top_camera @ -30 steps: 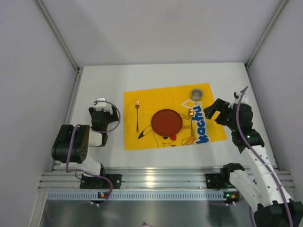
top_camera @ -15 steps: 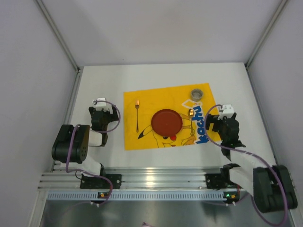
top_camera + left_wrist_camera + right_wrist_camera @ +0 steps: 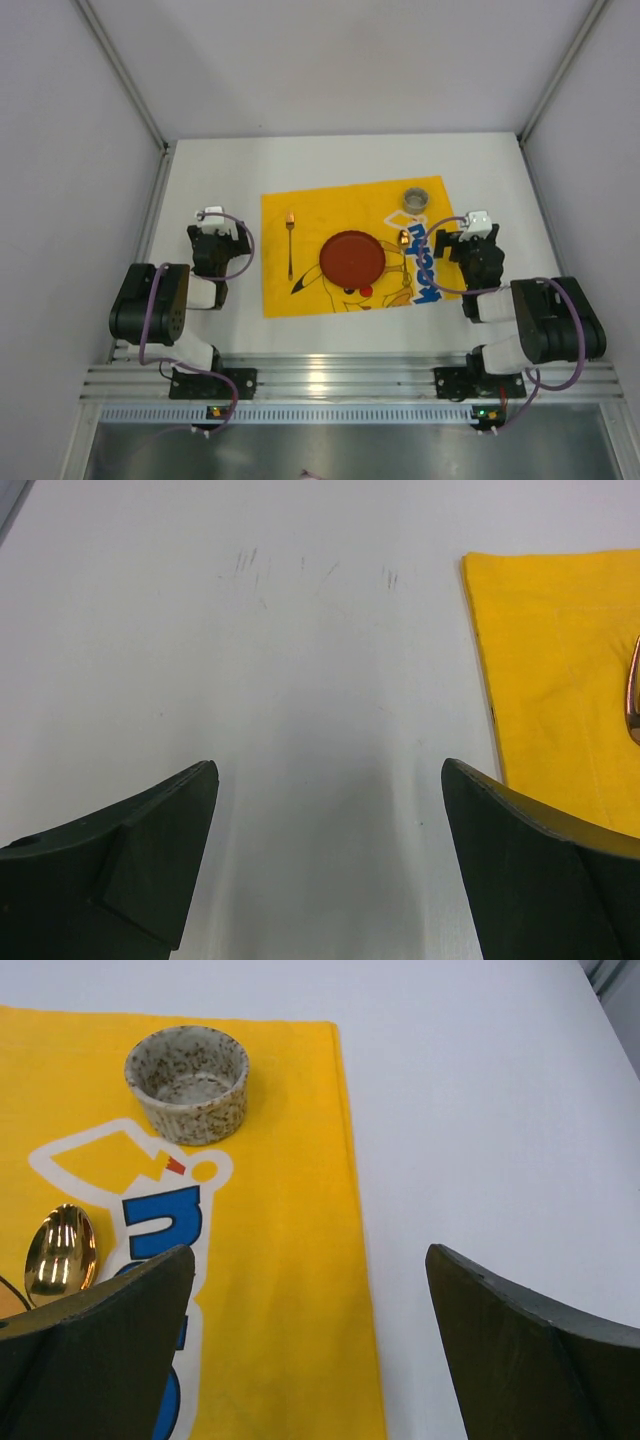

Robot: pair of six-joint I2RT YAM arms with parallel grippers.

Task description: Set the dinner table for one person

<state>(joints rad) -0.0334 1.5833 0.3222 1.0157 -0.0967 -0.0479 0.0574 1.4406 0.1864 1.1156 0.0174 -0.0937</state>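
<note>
On the white dinner table (image 3: 330, 160) lies a yellow Pikachu-print mat (image 3: 310, 215). On the mat are a red plate (image 3: 352, 257) in the middle, a gold fork (image 3: 290, 245) to its left, a gold spoon (image 3: 404, 240) to its right and a speckled grey cup (image 3: 415, 198) at the far right corner. The cup (image 3: 187, 1083) and the spoon bowl (image 3: 61, 1248) show in the right wrist view. My left gripper (image 3: 218, 232) is open and empty, low over bare table (image 3: 300, 680) left of the mat (image 3: 560, 670). My right gripper (image 3: 462, 238) is open and empty over the mat's right edge (image 3: 355, 1260).
A ribbed aluminium rail (image 3: 330, 385) runs along the near edge with both arm bases on it. Grey walls with metal posts (image 3: 120, 75) close in the table on the left, right and far sides. Faint scratch marks (image 3: 250, 565) show on the table.
My right arm has folded back toward its base; its gripper drew in and now hangs over the mat's right edge. The left arm has not moved.
</note>
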